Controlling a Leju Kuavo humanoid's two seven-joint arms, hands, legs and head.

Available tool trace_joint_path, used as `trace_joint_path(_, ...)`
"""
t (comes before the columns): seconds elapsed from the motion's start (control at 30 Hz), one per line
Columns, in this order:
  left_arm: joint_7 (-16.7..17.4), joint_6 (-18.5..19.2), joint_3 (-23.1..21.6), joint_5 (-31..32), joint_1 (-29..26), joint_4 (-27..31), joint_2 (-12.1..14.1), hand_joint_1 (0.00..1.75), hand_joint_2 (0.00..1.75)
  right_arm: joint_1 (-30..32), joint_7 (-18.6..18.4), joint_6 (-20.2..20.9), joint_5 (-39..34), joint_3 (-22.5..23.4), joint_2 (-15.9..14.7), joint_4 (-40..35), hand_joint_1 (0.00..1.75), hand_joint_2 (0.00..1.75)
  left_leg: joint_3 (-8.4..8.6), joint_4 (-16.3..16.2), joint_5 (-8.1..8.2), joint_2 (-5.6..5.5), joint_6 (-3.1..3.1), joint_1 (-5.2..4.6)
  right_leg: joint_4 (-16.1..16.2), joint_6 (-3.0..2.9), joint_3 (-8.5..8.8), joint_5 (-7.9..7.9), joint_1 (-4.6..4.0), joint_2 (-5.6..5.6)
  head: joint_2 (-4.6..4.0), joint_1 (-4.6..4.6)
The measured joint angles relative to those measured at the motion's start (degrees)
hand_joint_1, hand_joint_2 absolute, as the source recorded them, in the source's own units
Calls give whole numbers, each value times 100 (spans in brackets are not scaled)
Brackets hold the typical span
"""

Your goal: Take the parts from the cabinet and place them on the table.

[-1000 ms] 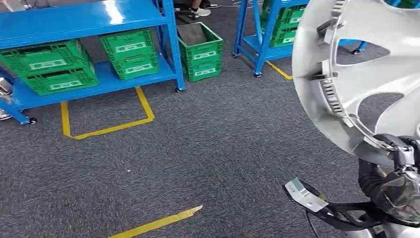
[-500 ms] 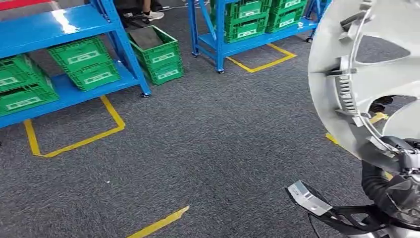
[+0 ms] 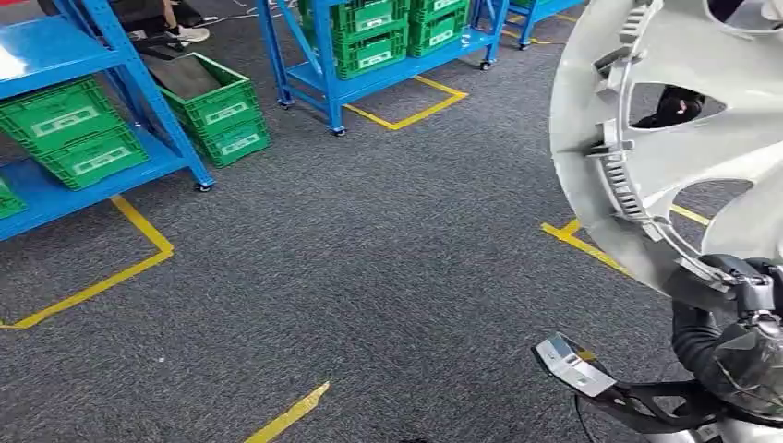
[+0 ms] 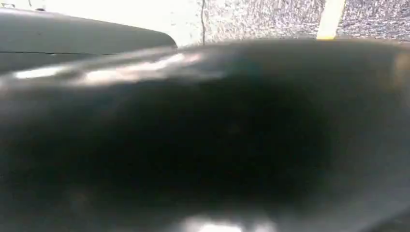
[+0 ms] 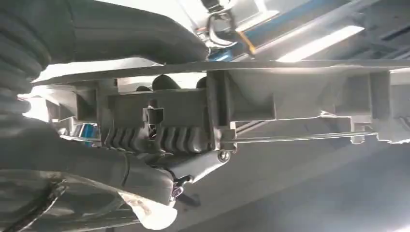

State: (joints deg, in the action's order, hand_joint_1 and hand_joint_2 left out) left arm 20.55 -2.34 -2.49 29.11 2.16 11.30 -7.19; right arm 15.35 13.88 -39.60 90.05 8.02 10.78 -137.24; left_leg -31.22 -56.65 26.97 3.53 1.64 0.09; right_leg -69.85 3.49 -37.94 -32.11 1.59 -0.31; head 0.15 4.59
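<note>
On the left, the blue shelving rack [image 3: 55,55] with its green crates [image 3: 78,129] now sits against the picture's left edge, where a second ago it filled the upper left; the second rack [image 3: 369,78] has slid across to the top middle. The whole scene has shifted, so the robot is turning, not the racks. Grey carpet [image 3: 369,268] with yellow tape lines [image 3: 102,281] lies between them. The left wrist view is a dark blur, and I cannot tell how the left hand stands. At the right, the silver wheel cover [image 3: 665,138] stands upright, held by its lower rim in the right hand [image 3: 739,295]; the right wrist view shows the fingers [image 5: 159,82] closed over the cover's ribbed clip edge. No table is in sight, so the carry is likely mid-way, with the placing yet to come.
</note>
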Motion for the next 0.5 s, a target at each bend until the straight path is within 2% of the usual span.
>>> trace_joint_path(0.03,11,4,2,0,2,0,0,0,0,-3,-7,0,0,2,-18,11,175,175,6,-7,2,67,-4,-3,621,-21,375,243,-2,-85,0,2)
trace_joint_path(0.07,17,7,6,0,4,0,0,0,0,-10,-9,0,0,2,-26,15,175,175,19,-17,10,116,-21,-18,1153,-42,709,364,-18,-341,0,0)
trace_joint_path(0.1,22,7,9,0,2,0,4,0,0,-34,-11,0,0,0,-33,29,175,175,14,-34,28,157,-61,-75,1295,-66,761,277,-70,-486,0,11)
trace_joint_path(0.13,26,11,13,2,1,0,11,0,0,-30,-20,0,-2,0,-33,35,175,175,13,-44,18,203,-89,-75,1296,-119,779,326,-57,-381,0,-20)
trace_joint_path(0.2,26,11,33,4,4,2,13,0,0,-26,-42,0,-2,0,-46,66,175,175,24,-36,-11,299,-136,-68,1260,-158,701,342,-73,-270,0,-13)
trace_joint_path(0.23,24,9,42,7,11,2,13,0,0,-27,-50,0,-2,0,-66,72,175,175,38,-33,4,368,-173,-68,1290,-200,659,369,-56,-196,0,-9)
trace_joint_path(0.27,11,7,48,9,11,2,18,0,0,-23,-50,0,-2,-5,-66,77,175,175,20,-99,86,179,-235,-37,1312,-241,718,406,-14,-161,0,-13)
trace_joint_path(0.3,-20,2,50,11,17,2,17,0,0,-43,-66,0,-4,-7,-68,85,175,175,-73,-324,295,-116,-263,-28,1310,-274,693,430,-9,-107,0,-35)
trace_joint_path(0.33,-39,2,54,11,20,2,15,0,0,-52,-70,0,-4,-13,-70,98,175,175,-220,-726,549,-226,-273,-16,1309,-298,672,449,-11,-56,0,-46)
trace_joint_path(0.37,-76,2,63,9,24,2,17,0,0,-51,-68,0,-2,-26,-74,111,175,175,-409,-1229,802,-274,-282,-14,1307,-310,655,461,-16,5,0,-46)
trace_joint_path(0.4,-96,2,70,9,41,2,15,0,0,-50,-68,0,-2,-26,-79,131,175,175,-551,-1652,964,-295,-284,-21,1302,-313,643,469,-26,73,0,-48)
trace_joint_path(0.43,-98,2,77,9,55,2,15,0,0,-50,-68,0,-2,-26,-79,151,175,175,-588,-1834,986,-297,-280,-21,1296,-313,638,476,-31,144,0,-44)
trace_joint_path(0.47,-98,2,81,9,56,2,15,0,0,-50,-68,0,-2,-26,-79,166,175,175,-513,-1750,869,-298,-267,-21,1282,-308,632,481,-36,229,0,-46)
trace_joint_path(0.5,-98,2,81,11,51,2,15,0,0,-50,-68,0,-2,-26,-79,177,175,175,-342,-1420,639,-307,-246,-20,1265,-304,624,484,-38,315,0,-46)
